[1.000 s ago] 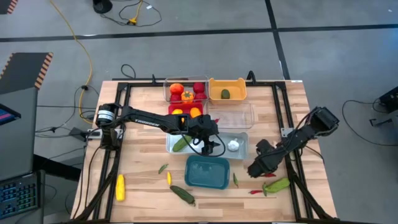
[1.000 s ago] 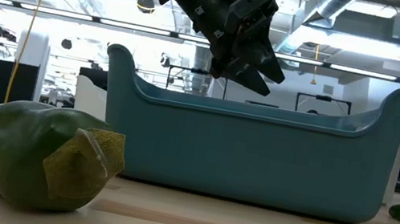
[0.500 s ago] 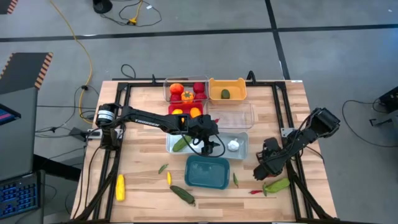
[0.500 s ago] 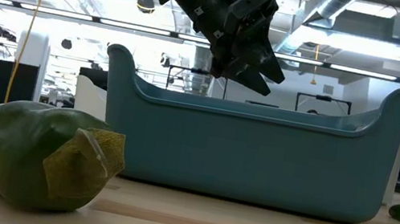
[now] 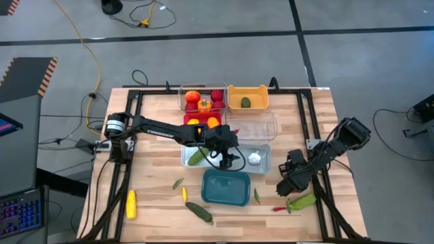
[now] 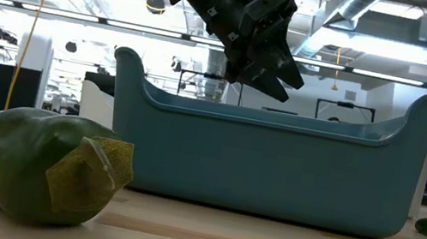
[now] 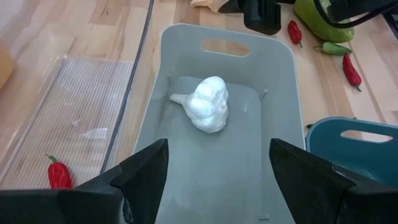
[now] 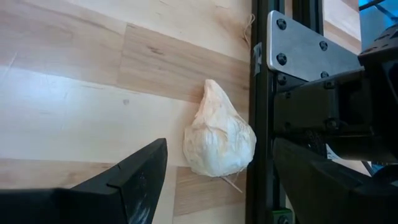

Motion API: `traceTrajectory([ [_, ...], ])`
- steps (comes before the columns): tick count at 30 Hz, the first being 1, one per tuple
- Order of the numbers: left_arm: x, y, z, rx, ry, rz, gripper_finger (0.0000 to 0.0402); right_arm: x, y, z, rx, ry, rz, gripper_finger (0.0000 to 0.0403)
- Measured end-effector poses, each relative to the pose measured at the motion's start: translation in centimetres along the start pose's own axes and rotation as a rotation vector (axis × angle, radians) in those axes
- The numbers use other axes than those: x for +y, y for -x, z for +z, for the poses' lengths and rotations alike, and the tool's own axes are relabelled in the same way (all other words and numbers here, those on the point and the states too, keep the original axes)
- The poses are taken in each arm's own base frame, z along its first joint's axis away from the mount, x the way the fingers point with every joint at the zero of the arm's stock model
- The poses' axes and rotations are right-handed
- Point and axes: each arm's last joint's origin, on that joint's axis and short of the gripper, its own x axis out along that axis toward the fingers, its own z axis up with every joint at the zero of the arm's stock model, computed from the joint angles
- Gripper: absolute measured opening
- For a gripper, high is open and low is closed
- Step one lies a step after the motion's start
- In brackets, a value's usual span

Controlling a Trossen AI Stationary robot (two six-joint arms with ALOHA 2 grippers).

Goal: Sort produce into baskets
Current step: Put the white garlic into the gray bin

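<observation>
Loose on the wood at the left lie the yellow corn [image 5: 130, 203] and a cucumber [image 5: 199, 211]. In the middle the left gripper [image 5: 230, 160] hangs empty, fingers apart, over the grey-blue basket [image 7: 280, 87] that holds one garlic [image 7: 206, 112]. At the right the right gripper [image 5: 284, 186], also spread and empty, hovers over a loose garlic [image 8: 219, 139] beside chilies [image 5: 279, 209], so sorting looks roughly half done.

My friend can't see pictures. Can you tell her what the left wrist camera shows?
A white garlic lies alone in a pale grey-blue basket, seen past the open left gripper. Beside it a clear basket holds one red chili; a teal basket shows at the edge.
</observation>
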Motion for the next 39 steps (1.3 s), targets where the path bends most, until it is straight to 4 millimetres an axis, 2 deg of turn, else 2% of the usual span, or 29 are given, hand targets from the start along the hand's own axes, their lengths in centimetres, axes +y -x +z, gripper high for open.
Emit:
traceTrajectory([
  [5, 0.0, 0.0, 0.0, 0.000, 0.000, 0.000, 0.0265, 0.3, -0.1, -0.1, 0.007, -0.024, 0.031, 0.0317],
  [8, 0.0, 0.0, 0.0, 0.000, 0.000, 0.000, 0.0265, 0.7, -0.8, -0.5, 0.033, -0.034, 0.082, 0.0317],
  [18, 0.0, 0.0, 0.0, 0.000, -0.001, -0.001, 0.0265, 0.8, -0.9, -0.4, -0.017, -0.083, 0.064, 0.0317],
  [24, 0.0, 0.0, 0.0, 0.000, -0.001, -0.001, 0.0265, 0.9, 0.1, -0.1, -0.053, -0.032, 0.095, 0.0317],
  [31, -0.1, 0.0, 0.0, 0.002, 0.000, -0.025, 0.0265, 0.1, 3.3, 1.9, -0.069, 0.103, 0.168, 0.0317],
  [39, 0.0, 0.4, 0.2, 0.004, 0.006, -0.125, 0.0265, -2.5, 5.2, 6.1, -0.059, 0.221, 0.374, 0.0317],
])
